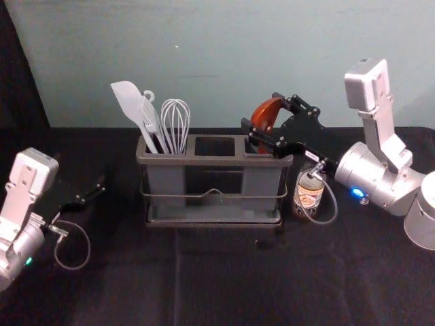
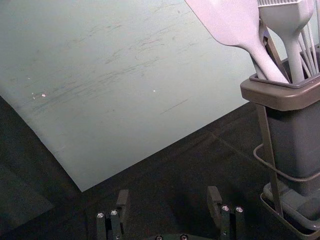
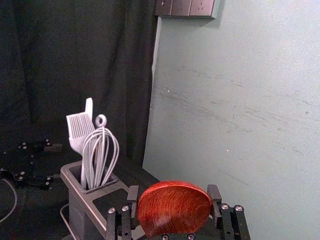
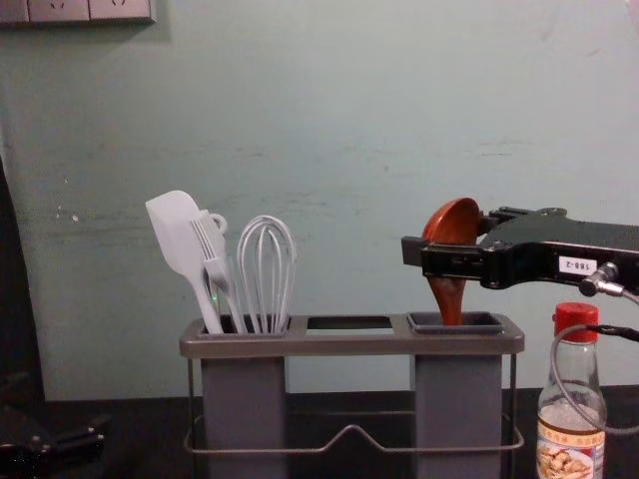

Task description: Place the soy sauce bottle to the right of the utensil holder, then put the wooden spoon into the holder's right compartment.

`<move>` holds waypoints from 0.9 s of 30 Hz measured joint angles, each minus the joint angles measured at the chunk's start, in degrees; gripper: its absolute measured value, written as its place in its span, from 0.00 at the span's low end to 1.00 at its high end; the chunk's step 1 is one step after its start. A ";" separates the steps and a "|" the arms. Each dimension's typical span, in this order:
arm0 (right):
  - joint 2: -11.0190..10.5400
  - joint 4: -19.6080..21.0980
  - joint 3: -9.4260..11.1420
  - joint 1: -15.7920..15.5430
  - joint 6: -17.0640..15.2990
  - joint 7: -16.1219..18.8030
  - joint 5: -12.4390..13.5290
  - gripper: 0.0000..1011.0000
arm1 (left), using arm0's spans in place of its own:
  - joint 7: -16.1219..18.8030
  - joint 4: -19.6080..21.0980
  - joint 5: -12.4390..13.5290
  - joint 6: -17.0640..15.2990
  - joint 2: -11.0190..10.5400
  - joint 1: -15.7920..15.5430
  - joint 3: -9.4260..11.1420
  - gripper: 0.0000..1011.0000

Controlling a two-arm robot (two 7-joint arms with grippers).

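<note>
The right gripper [image 1: 262, 113] is shut on the bowl of the wooden spoon [image 1: 267, 117] above the holder's right compartment. In the right wrist view, the bowl [image 3: 175, 212] sits between the fingers of my right gripper [image 3: 173, 195]. The spoon [image 4: 451, 294] points handle-down in the chest view, its lower part entering the right compartment [image 4: 457, 384]. Just right of the utensil holder [image 1: 215, 161] stands the upright soy sauce bottle [image 1: 310, 193], red-capped in the chest view [image 4: 569, 439]. Left of the holder, the left gripper [image 1: 94, 191] is idle and open, nothing between its fingertips in its wrist view [image 2: 168, 196].
A pale spatula [image 1: 129, 102], a brush [image 4: 215, 254] and a whisk [image 1: 175, 122] stand in the holder's left compartment. Behind the dark-covered table [image 1: 224, 278] rises a pale wall [image 1: 217, 54]. A cable [image 1: 333, 207] from the right arm loops in front of the bottle.
</note>
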State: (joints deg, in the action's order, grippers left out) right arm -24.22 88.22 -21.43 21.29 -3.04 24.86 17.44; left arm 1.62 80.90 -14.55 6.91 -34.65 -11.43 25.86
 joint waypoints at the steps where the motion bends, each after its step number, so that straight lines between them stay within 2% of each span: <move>1: 0.00 0.03 -0.02 -0.04 0.00 -0.01 -0.09 0.83 | 0.00 0.00 0.00 0.00 0.00 0.00 0.00 1.00; 18: -0.08 0.14 -0.27 -0.22 -0.32 -0.31 -0.64 0.83 | 0.00 0.00 0.00 0.00 0.00 0.00 0.00 1.00; 24: -0.08 0.14 -0.24 -0.19 -0.35 -0.31 -0.62 0.97 | 0.00 0.00 0.00 0.00 0.00 0.00 0.00 1.00; 27: -0.08 0.13 -0.22 -0.17 -0.36 -0.31 -0.61 0.99 | 0.00 0.00 0.00 0.00 0.00 0.00 0.00 1.00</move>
State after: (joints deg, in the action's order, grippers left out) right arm -24.30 88.35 -21.65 21.12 -3.39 24.55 16.83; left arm 1.62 80.90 -14.55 6.91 -34.65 -11.43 25.86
